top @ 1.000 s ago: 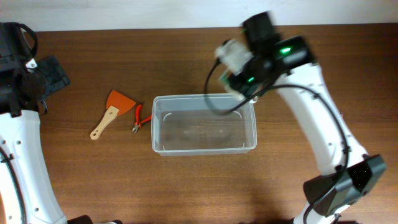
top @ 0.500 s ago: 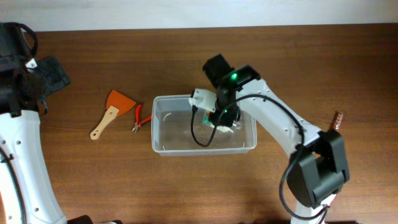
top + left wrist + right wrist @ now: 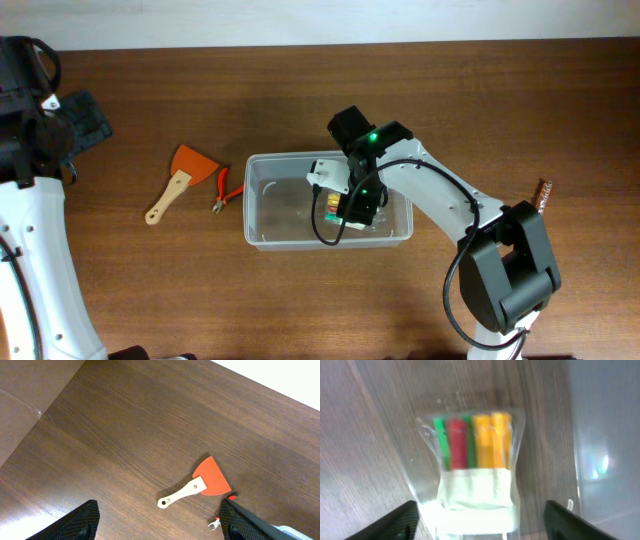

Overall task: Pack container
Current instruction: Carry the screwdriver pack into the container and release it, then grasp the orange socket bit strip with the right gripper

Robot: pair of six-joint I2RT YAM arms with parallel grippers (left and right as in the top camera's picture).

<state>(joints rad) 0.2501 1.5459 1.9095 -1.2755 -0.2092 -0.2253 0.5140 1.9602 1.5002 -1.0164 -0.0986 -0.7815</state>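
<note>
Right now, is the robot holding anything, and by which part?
Nothing. The right gripper stands open over a clear packet of green, red and yellow sticks; the left gripper is open too.

I counted one clear container (image 3: 290, 243), one orange scraper (image 3: 190, 163), one pair of red-handled pliers (image 3: 222, 193), and one packet of coloured sticks (image 3: 472, 460).

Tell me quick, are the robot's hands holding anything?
Left gripper: jaws open, holding nothing.
Right gripper: jaws open, not gripping the marker pack below.
</note>
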